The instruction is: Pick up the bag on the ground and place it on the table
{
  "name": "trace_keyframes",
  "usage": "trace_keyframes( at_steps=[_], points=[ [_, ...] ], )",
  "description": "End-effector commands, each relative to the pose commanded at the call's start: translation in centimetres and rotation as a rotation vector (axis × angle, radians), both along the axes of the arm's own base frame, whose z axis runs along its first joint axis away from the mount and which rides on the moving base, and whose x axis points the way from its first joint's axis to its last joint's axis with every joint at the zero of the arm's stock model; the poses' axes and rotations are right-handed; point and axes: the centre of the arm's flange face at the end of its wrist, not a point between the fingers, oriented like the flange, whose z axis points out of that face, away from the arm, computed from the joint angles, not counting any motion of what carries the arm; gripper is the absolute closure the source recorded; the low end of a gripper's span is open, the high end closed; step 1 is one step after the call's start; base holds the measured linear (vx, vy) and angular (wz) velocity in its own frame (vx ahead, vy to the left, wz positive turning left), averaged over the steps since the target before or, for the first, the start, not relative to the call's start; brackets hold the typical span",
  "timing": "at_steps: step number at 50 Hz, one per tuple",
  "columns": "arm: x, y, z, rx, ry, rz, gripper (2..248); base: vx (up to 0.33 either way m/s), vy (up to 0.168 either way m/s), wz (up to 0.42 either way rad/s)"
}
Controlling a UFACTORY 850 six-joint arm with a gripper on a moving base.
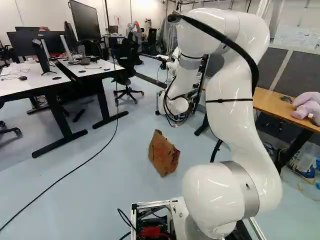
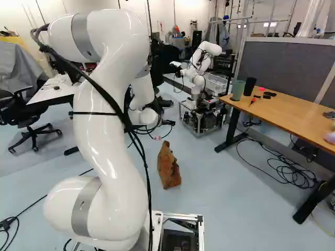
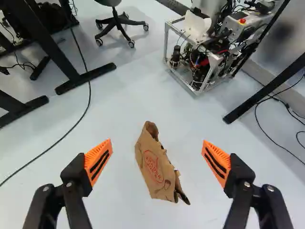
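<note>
Presently, one brown paper bag (image 2: 168, 167), creased, with red print on one side; located on the pale blue floor (image 1: 100, 200), ahead of the arm (image 2: 112, 146), near the middle of the scene; one gripper (image 2: 164, 130), black with orange pads, its two fingers spread wide and released; the bag ahead of them, in line with the gap, touching neither.

One wooden table (image 2: 293, 112), right side of the scene, the bag well apart from it; on its near part, one pink plush toy (image 1: 306, 106); on its far part, one green cup (image 2: 237, 90), with one black cup (image 2: 249, 86) just beside it; also small dark items (image 2: 268, 94) near the cups; under the table, coiled black cables (image 2: 293, 170).

One other robot (image 2: 203, 65), white, on a framed base, far side, beyond the bag; two white-topped desks (image 1: 30, 80), left side, bearing monitors (image 1: 86, 20); one black office chair (image 1: 128, 65), far left, beside the desks; one long black cable (image 1: 75, 167), running along the floor left of the bag.
</note>
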Motion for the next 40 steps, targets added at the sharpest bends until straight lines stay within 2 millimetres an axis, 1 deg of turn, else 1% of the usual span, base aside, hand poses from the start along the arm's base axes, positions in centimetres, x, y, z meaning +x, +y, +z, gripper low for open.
trace_keyframes(
  at_steps=[40],
  points=[
    [7.3, -0.6, -7.0, 0.0, 0.108, -0.01, 3, 0.0, 0.0, 0.0]
  ],
)
